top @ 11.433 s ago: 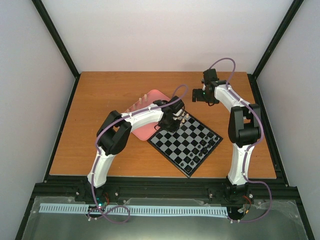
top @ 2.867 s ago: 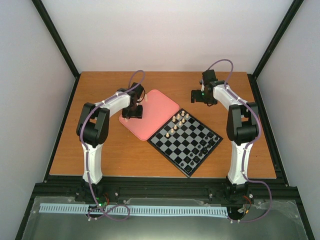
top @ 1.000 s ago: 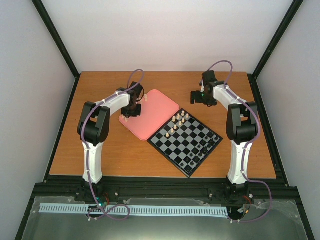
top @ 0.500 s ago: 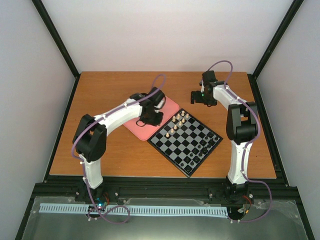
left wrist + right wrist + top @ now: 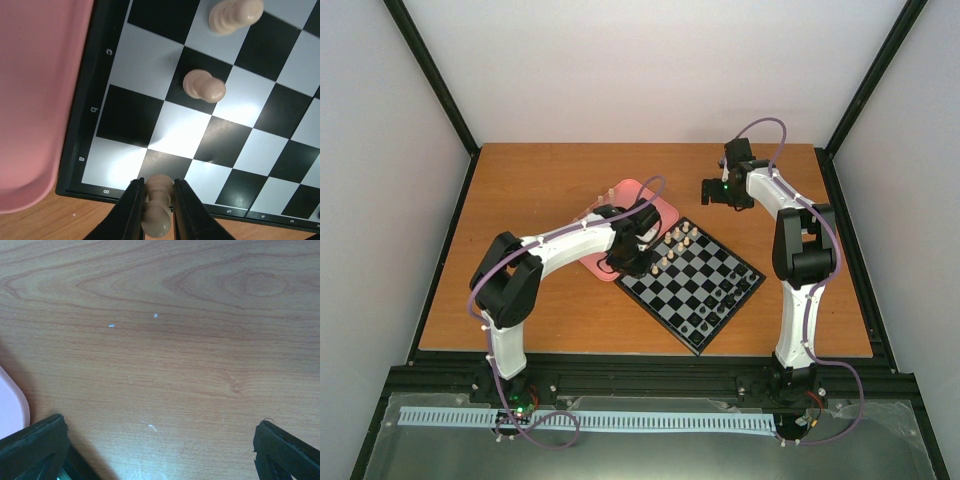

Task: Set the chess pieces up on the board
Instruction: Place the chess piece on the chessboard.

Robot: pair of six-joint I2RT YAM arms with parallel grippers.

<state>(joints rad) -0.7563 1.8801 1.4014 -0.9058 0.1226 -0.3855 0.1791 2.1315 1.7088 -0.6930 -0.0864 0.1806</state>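
Left wrist view alone shows the grip: left gripper point(image 5: 155, 187) pinched narrowly on a cream chess piece point(image 5: 156, 225), over board point(image 5: 165, 140) border near its corner, beside pink tray point(image 5: 35, 100); right gripper point(image 5: 160, 447) wide apart, empty, above far table point(image 5: 175, 340).

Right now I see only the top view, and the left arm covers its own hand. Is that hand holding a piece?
Observer: Yes. In the left wrist view the left hand is shut on one cream piece.
Operator: Over which part of the board?
Observer: At the edge of the board, about over the black square beside the corner marked a and 8. I cannot tell if it touches.
Operator: And the right hand?
Observer: The right hand is open above the bare table, with nothing between its fingers.
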